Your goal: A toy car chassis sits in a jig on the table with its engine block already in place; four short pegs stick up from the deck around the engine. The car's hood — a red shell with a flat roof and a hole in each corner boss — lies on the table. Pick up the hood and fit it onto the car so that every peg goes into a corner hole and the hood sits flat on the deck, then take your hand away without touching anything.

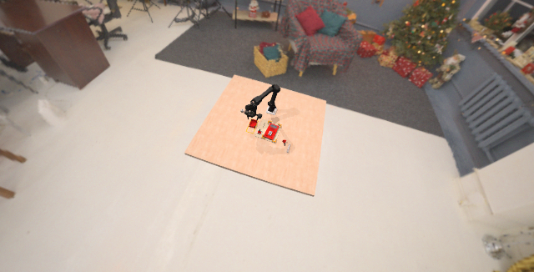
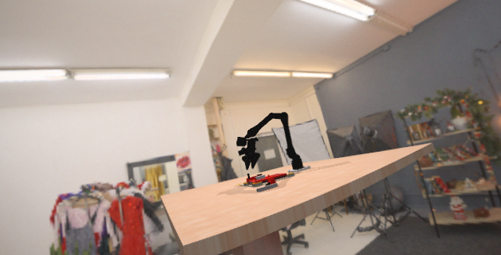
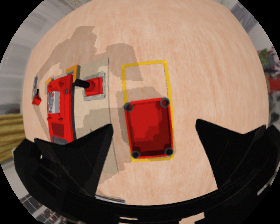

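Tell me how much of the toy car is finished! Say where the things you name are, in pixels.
The engine block (image 3: pixel 54 102) is already on the chassis (image 1: pixel 272 132) (image 3: pixel 67 107). The open end effector (image 3: pixel 155 125) holds nothing. The red hood (image 1: pixel 253 123) (image 3: pixel 149 127) lies on the table, so lifting and fitting it are left.

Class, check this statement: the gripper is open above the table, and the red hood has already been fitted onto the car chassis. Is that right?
Not quite: the hood is not on the chassis. The wrist view shows it lying on the table, apart from the chassis. The gripper is indeed open above the table.
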Controlling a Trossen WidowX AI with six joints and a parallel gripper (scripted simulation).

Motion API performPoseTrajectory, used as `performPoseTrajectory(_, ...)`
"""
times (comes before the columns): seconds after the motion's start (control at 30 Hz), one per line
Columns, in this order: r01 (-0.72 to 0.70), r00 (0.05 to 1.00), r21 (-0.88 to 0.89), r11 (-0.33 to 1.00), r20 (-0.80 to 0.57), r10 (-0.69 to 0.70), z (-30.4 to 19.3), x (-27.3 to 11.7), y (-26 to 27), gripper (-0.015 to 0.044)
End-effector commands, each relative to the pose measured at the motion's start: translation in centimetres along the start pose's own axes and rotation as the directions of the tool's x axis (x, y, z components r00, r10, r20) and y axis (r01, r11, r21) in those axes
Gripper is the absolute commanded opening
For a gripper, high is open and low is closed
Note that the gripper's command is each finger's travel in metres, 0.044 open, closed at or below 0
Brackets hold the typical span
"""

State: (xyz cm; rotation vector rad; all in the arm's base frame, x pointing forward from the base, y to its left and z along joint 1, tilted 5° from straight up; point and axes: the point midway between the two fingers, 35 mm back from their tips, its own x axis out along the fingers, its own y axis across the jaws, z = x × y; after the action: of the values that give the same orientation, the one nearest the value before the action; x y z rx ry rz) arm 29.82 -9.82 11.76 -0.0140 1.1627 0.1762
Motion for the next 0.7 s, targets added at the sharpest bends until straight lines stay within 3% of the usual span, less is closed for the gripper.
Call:
performPoseTrajectory(0.0, -0.022, 0.986, 0.019, 1.0, 0.167, 0.019, -0.5, 0.5, -0.2, 0.044)
performPoseTrajectory(0.43, -0.004, 0.793, -0.054, 0.999, 0.608, 0.036, -3.1, -0.1, 0.6, 0.044)
performPoseTrajectory(0.67, 0.008, 0.763, -0.07, 0.997, 0.646, 0.04, -3.5, -0.3, 0.9, 0.044)
